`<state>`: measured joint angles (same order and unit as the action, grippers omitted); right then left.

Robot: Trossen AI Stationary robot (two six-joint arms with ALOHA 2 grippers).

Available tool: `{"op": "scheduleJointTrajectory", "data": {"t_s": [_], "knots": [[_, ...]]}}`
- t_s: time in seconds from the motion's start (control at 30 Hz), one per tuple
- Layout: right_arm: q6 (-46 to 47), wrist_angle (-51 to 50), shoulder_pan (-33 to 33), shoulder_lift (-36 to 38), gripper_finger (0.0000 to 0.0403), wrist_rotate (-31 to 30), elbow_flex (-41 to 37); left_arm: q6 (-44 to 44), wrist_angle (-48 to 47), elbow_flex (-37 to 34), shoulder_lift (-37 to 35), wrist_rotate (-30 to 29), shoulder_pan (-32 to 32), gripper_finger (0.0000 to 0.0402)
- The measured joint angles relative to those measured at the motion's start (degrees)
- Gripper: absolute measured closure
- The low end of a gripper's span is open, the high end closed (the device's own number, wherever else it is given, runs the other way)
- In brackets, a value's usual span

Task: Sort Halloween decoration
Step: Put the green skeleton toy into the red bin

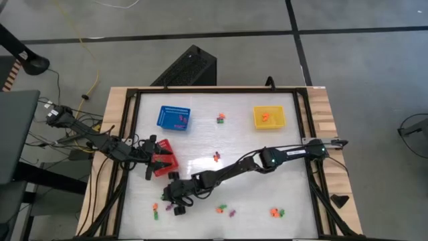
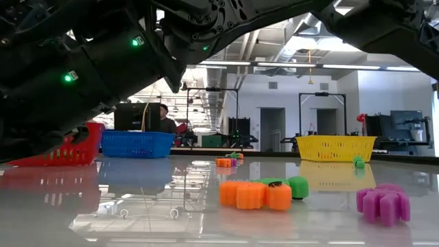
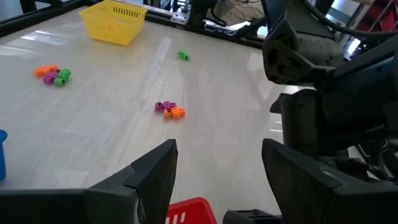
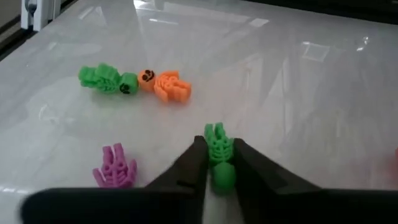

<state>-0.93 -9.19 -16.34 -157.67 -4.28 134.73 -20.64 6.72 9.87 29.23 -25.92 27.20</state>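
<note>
Tabletop: right tool [image 4: 214, 163] pinching green trinket [image 4: 219, 149]

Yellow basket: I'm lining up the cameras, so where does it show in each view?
High view: the yellow basket sits at the upper right of the table top.
Low view: right of middle, at the back.
Left wrist view: far across the table, past the open left gripper.
Right wrist view: not in it; the right gripper grips a green trinket.
Shared landmark: the red basket, seen in high, low and left wrist views.
</note>
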Motion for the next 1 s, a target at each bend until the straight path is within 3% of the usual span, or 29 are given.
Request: {"op": "scheduleJointTrajectory", "data": {"t_s": [0.07, 0.33, 0.53, 0.77, 1.0], "knots": [[-0.16, -0.63, 0.00, 0.49, 0.0338, 0.37, -0.07, 0.02, 0.00, 0.00, 0.01, 0.01, 0.00, 0.0175], [-1.21, -6.06, 0.01, 6.48, 0.0338, 2.56, -0.39, -1.46, -2.17, 0.00, -0.04, -3.51, 0.00, 0.0175], [-4.09, -8.02, 0.10, 11.34, 0.0338, 2.15, -0.28, -7.40, -14.12, 3.30, -0.51, -8.21, 0.02, 0.0175], [-5.70, -10.75, 1.25, 13.32, 0.0338, -10.91, -0.24, -21.96, -30.98, 5.44, -0.37, -18.88, -0.02, 0.0175], [-3.26, -13.54, 4.17, 12.96, 0.0338, -13.60, -0.32, -30.67, -40.70, 5.44, -0.37, -21.38, -0.09, 0.0175]]}}
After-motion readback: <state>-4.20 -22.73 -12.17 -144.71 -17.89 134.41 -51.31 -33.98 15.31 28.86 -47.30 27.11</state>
